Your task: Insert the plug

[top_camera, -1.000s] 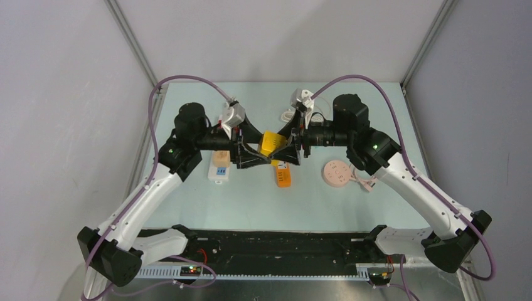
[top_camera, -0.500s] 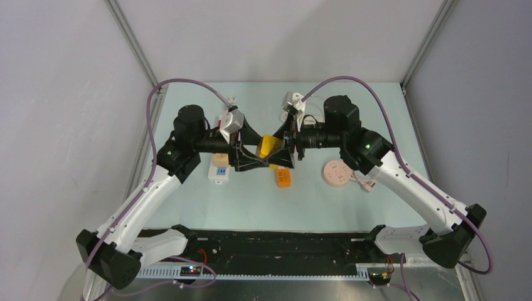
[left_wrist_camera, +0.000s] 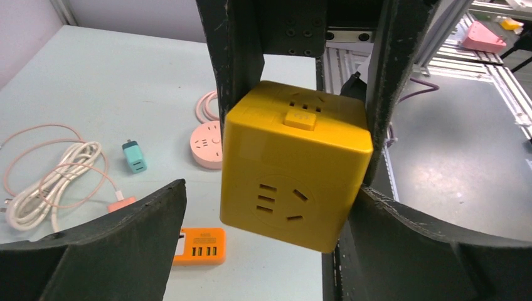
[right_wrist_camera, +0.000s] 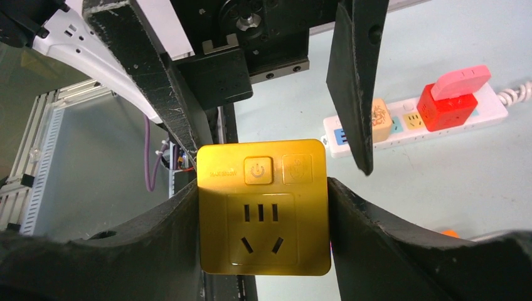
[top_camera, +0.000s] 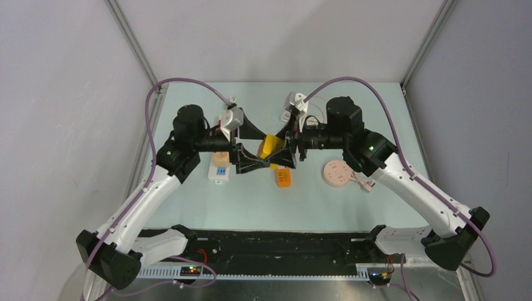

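A yellow cube socket (top_camera: 268, 146) hangs in the air between the two arms above the table's middle. My right gripper (top_camera: 280, 148) is shut on it; in the right wrist view both fingers press its sides (right_wrist_camera: 263, 207), with its power button and three-pin face towards the camera. My left gripper (top_camera: 260, 149) is open around the same cube. In the left wrist view the cube (left_wrist_camera: 295, 166) sits between the fingers, the left finger (left_wrist_camera: 125, 238) clearly apart from it and the right finger (left_wrist_camera: 408, 244) close against its edge. No other plug is held.
An orange USB charger (top_camera: 283, 178) lies on the table below the cube. A pink round socket (top_camera: 337, 172) lies to the right. A white power strip (top_camera: 219, 168) to the left carries a red plug (right_wrist_camera: 448, 103). A teal adapter (left_wrist_camera: 134, 156) and a coiled white cable (left_wrist_camera: 50, 182) lie at the back.
The cube shifted slightly to the front with both arms. My left gripper's jaws have spread wider, off the cube. The right gripper has stayed shut on it.
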`<state>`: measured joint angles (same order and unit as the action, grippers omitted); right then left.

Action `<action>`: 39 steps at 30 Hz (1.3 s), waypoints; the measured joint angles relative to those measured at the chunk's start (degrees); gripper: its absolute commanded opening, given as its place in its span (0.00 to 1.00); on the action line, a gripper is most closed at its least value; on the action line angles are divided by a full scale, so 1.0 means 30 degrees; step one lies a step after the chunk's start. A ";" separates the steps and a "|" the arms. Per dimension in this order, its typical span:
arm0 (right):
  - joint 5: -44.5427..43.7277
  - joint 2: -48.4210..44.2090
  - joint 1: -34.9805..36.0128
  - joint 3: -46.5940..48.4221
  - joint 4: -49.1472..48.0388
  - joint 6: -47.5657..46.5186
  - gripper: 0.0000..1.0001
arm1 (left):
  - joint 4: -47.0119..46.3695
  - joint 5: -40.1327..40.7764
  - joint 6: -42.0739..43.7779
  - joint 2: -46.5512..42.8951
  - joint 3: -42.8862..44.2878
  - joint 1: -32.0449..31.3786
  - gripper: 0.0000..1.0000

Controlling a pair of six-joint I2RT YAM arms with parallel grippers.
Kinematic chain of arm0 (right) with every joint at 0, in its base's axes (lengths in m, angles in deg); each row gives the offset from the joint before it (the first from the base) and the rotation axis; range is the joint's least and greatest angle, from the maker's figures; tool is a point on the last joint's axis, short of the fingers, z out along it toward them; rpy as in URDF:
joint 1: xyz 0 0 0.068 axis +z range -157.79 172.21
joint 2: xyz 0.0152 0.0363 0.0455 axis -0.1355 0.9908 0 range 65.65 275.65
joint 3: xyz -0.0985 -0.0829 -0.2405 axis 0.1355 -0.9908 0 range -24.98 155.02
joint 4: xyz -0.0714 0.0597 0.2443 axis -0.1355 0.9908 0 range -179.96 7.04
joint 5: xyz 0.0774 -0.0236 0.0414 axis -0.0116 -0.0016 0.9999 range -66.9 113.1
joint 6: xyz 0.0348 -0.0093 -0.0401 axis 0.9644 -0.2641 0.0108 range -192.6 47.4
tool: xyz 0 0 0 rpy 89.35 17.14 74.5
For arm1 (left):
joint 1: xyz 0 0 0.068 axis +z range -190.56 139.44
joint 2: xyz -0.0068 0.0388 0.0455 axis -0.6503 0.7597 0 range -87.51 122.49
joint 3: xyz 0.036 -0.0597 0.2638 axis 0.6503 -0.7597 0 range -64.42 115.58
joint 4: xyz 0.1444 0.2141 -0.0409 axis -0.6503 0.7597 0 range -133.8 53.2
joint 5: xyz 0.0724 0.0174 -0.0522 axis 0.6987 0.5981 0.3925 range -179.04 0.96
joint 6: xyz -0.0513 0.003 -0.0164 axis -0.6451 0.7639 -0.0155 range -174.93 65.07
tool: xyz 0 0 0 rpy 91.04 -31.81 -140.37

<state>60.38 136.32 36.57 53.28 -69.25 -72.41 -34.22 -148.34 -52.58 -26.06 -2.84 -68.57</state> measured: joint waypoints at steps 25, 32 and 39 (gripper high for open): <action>-1.3770 -0.3708 -0.6812 -1.0025 0.1421 0.4350 0.00 | -0.0583 0.6339 0.0066 -0.0882 -0.1290 -0.0102 1.00; -1.3639 -0.2069 -0.8852 -1.0076 0.1690 0.4335 0.00 | -0.0583 0.6586 0.0095 -0.0823 -0.1719 -0.0095 1.00; -1.2539 -0.0219 -0.9377 -1.0061 0.3257 0.3366 0.00 | -0.0583 0.6717 0.0233 -0.0823 -0.1858 -0.0102 1.00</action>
<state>22.76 135.67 8.44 23.10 -59.48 -62.31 -35.97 -128.19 -51.88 -28.53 -8.42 -68.88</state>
